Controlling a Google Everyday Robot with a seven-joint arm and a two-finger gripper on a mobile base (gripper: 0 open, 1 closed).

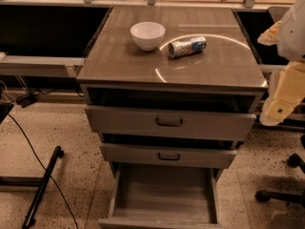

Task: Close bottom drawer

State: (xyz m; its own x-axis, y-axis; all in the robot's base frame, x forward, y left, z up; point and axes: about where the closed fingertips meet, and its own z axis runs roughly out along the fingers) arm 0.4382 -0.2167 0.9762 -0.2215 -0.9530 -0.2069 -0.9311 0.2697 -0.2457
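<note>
The lower edge crops the bottom drawer (164,192); the gripper is at the right edge.

- The table (205,66), a grey wood-grain cabinet, carries a white bowl (147,35) and a crushed can (187,46) lying on its side just right of the bowl.
- All three drawers stand open: the top drawer (143,120) slightly, the middle drawer (138,154) a little further.
- The bottom drawer (164,192) is pulled far out, showing its plain grey inside.
- The pincer (279,109) hangs at the right edge, beside the table's front corner, touching nothing.
- A black cable (28,142) trails over the speckled floor on the left.
</note>
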